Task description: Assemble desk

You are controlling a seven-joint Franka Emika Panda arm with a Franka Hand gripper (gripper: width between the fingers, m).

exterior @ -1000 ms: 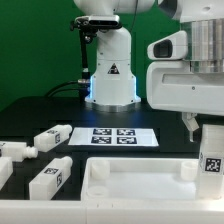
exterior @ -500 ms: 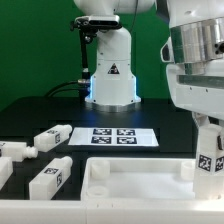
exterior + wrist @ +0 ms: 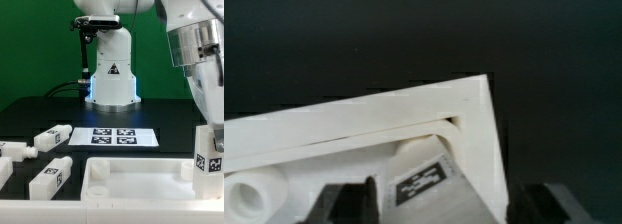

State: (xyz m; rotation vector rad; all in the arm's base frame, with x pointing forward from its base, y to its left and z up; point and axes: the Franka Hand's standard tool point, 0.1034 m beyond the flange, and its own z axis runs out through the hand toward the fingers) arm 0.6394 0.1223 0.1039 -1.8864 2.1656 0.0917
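The white rimmed desk tabletop (image 3: 135,166) lies at the front of the table, underside up. A white square leg (image 3: 211,160) with a tag stands upright in its corner at the exterior view's right. My gripper (image 3: 206,128) comes down on this leg from above. In the wrist view the leg (image 3: 441,185) sits between my two dark fingers (image 3: 345,205), inside the tabletop's corner rim (image 3: 473,110). My gripper (image 3: 452,206) is shut on the leg. Three loose tagged legs lie at the exterior view's left: one (image 3: 52,135), one (image 3: 50,178) and one (image 3: 12,150).
The marker board (image 3: 118,137) lies flat behind the tabletop. The robot's white base (image 3: 110,75) stands at the back on the black table. Another white part (image 3: 3,172) shows at the left edge.
My wrist has turned and tilted above the leg, and the leg's tag has shifted with it. The tabletop and loose legs have not moved.
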